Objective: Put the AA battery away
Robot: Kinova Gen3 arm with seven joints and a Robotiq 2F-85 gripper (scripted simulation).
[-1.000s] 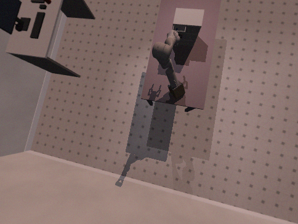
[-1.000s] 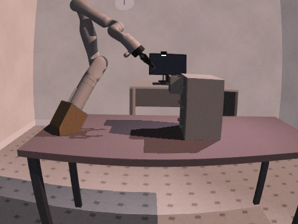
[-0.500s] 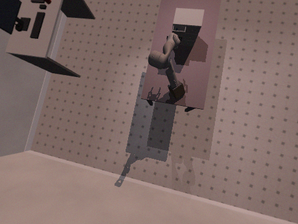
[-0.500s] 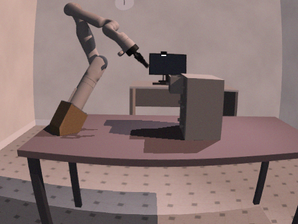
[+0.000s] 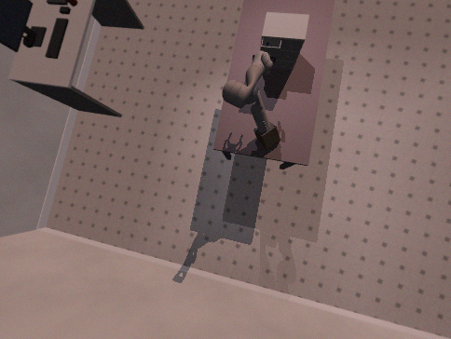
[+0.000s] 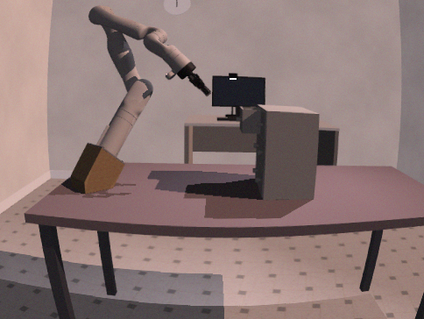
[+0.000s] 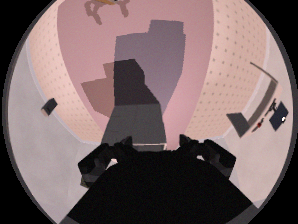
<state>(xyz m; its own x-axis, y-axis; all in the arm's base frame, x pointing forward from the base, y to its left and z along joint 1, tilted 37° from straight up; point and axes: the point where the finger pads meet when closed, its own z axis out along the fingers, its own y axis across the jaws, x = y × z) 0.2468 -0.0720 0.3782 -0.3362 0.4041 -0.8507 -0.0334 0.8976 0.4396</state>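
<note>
The grey chest (image 5: 287,26) (image 6: 289,153) (image 7: 131,122) stands upright on the table (image 5: 298,140) (image 6: 175,215) (image 7: 85,50). One top drawer (image 5: 271,44) (image 6: 249,121) sticks out of its front, on the left in the top view; only its pale rim shows in the wrist view, at the lower edge of the chest. Its contents cannot be made out. The other drawer fronts look pushed in. My gripper (image 6: 208,93) (image 7: 155,140) is open and empty, in front of the chest and higher than the open drawer. No AA battery can be made out in any view.
The arm's brown base block (image 5: 268,138) (image 6: 97,170) stands at the table's other end. Dark shadows fall on the table in front of the chest. A separate desk (image 5: 51,70) (image 6: 219,139) with a monitor (image 6: 238,91) stands beyond the table.
</note>
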